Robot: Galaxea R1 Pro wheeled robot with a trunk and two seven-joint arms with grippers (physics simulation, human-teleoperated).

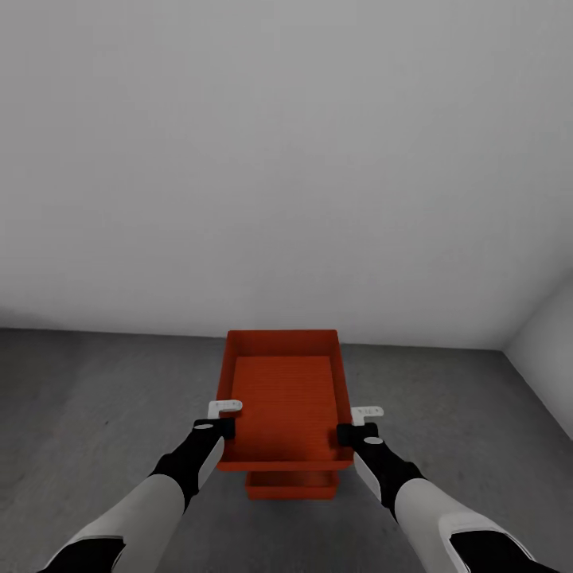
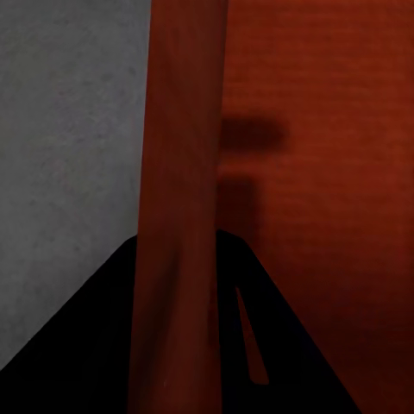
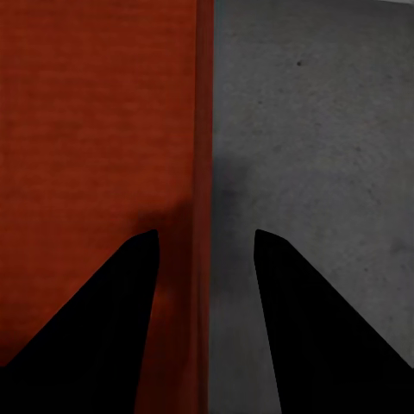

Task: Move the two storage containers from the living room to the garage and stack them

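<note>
I hold one orange-red storage container (image 1: 285, 398) level in front of me above the garage's dark grey concrete floor (image 1: 103, 398). Just beneath its near end, the other storage container (image 1: 291, 484) peeks out lower down. My left gripper (image 1: 224, 420) is shut on the upper bin's left wall (image 2: 177, 216), and both black fingers (image 2: 86, 345) press against it. My right gripper (image 1: 360, 423) straddles the right wall (image 3: 203, 172). There its fingers (image 3: 112, 328) stand apart, with a gap on either side of the thin wall.
A plain white-grey wall (image 1: 286, 159) rises close ahead and meets the floor just beyond the bins. A second wall (image 1: 549, 350) forms a corner at the far right. Bare concrete lies to the left and right of the bins.
</note>
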